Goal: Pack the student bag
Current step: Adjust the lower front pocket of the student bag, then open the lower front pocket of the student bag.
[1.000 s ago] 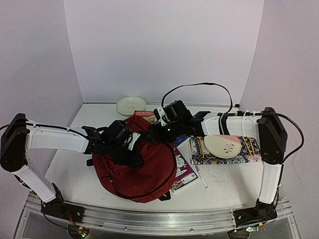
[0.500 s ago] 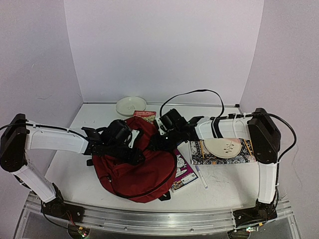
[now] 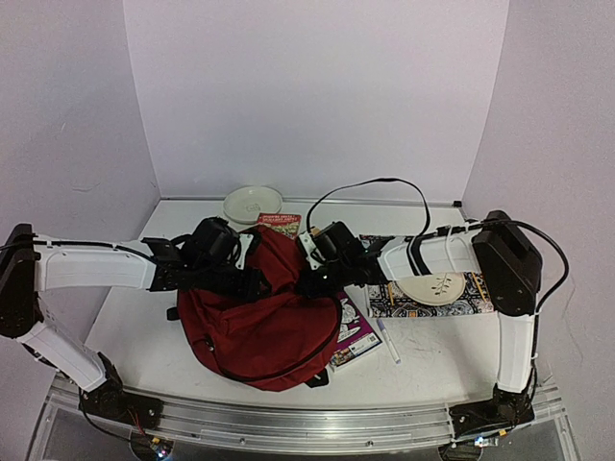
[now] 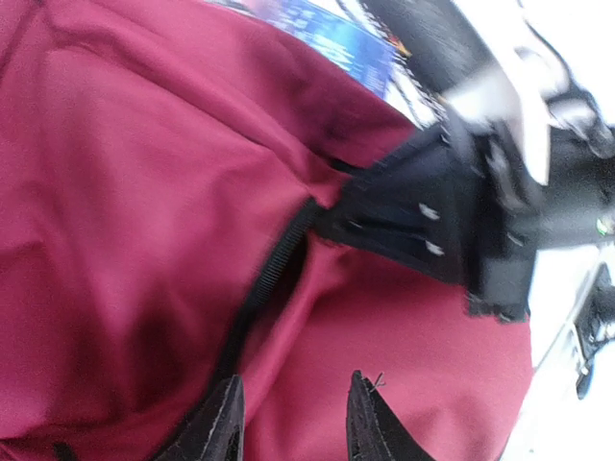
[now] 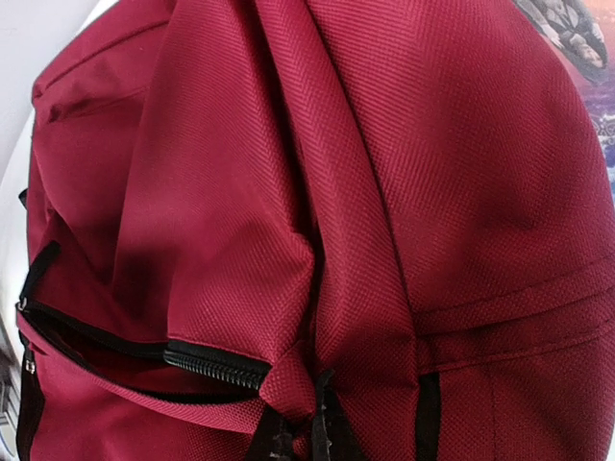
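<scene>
Student bag (image 3: 259, 331) is slumped on the near-middle of the desk (image 3: 135, 336), and honestly the packing looks like it's barely started. Nothing can be seen inside it. The zip (image 5: 207, 363) shows a dark gap in the right wrist view, but it's hardly a wide mouth.

Right tool (image 5: 300, 434) has its fingers pressed together on a fold of red fabric just beside that zip, so the guess is the robot's at the hold-it-open stage. Left tool (image 4: 296, 389) hangs over the bag's upper side with its fingers spread partway, and nothing is caught between them as far as its wrist view shows.

Everything that would plausibly go in sits outside. The purple book (image 3: 354, 331) is tucked partly under the bag's right edge, with a pen (image 3: 388, 342) just beside it. Further back there's a patterned placemat (image 3: 476, 303) with a plate (image 3: 430, 284) lying on it, and a red book (image 3: 282, 223) pokes out behind the bag. A cream dish (image 3: 252, 204) sits near the far wall.

So the opening is in hand, and all the loading and zipping is left.
</scene>
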### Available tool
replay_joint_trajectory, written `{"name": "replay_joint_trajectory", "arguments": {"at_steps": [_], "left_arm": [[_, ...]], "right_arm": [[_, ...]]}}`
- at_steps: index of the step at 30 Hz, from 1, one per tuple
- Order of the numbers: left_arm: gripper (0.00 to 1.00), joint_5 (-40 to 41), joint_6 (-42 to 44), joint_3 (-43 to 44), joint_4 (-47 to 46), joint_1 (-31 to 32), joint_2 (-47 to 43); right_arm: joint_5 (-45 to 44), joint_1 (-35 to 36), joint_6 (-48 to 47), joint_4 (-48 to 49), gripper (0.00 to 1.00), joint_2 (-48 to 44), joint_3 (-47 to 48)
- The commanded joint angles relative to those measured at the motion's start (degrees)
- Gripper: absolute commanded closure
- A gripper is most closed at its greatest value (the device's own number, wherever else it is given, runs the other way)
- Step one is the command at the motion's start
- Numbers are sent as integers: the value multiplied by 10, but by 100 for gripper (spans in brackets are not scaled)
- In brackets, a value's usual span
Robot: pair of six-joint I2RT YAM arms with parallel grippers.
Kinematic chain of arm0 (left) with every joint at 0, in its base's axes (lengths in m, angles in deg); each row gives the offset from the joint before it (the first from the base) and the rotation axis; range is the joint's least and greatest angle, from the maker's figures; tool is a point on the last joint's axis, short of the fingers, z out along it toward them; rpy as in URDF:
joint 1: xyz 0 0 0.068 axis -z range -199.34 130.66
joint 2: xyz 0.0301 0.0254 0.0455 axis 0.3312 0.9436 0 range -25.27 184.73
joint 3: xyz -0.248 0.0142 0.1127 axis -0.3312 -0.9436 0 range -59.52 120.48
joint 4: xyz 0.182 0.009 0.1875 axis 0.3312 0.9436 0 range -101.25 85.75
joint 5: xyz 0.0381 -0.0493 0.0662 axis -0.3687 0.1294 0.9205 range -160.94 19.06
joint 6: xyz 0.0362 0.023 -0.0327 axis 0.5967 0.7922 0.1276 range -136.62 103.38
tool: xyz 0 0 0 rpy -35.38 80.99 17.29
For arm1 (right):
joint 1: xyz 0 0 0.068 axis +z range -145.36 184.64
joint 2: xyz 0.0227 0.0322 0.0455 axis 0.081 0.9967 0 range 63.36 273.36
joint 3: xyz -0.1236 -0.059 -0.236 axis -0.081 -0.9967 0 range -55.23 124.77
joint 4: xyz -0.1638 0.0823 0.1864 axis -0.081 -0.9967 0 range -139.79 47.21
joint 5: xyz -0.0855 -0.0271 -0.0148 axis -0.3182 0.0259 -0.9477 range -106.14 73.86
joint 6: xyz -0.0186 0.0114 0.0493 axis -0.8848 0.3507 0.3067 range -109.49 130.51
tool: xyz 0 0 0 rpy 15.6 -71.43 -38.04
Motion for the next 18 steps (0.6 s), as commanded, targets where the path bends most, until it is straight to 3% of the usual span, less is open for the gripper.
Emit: {"name": "replay_joint_trajectory", "arguments": {"at_steps": [1, 4, 12, 18], "left_arm": [[58, 26, 16, 26, 25, -17, 1], [55, 52, 26, 45, 36, -19, 21], [36, 60, 52, 93, 41, -19, 75], [34, 92, 56, 110, 42, -19, 103]], "right_arm": [[36, 4, -29, 49, 100, -34, -19], [47, 4, -31, 73, 100, -42, -25], [53, 4, -28, 80, 100, -46, -17], [57, 4, -27, 82, 100, -48, -12]]}}
